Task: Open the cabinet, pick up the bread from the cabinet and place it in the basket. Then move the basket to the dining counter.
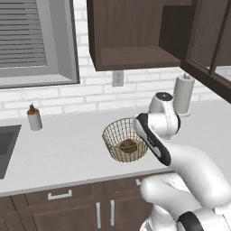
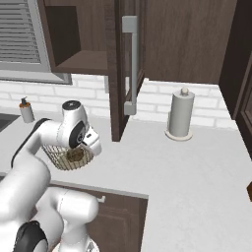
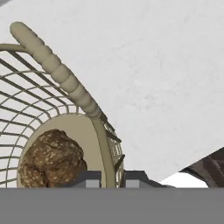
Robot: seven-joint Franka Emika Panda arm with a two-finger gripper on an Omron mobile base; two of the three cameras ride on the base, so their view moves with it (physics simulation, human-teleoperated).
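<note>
The round tan wire basket (image 1: 118, 134) stands on the white worktop (image 1: 67, 149) below the open wall cabinet (image 1: 135, 54), whose shelf is bare. Inside the basket lies the golden-brown bread (image 3: 52, 158), on its flat bottom (image 3: 87, 131). In the hand view my gripper (image 3: 112, 179) sits at the basket's right side, one fingertip (image 3: 89, 178) inside and the other outside, shut on the mesh wall (image 3: 106, 144). The right base view has the hand over the basket (image 2: 69, 160). The cabinet door (image 2: 129, 64) stands swung out. The dining counter is out of view.
A paper towel roll (image 1: 183, 94) stands at the back right of the worktop. A small soap bottle (image 1: 34, 118) is beside the sink (image 1: 6, 144) on the left. The open door (image 1: 212, 45) juts out over the counter at the right.
</note>
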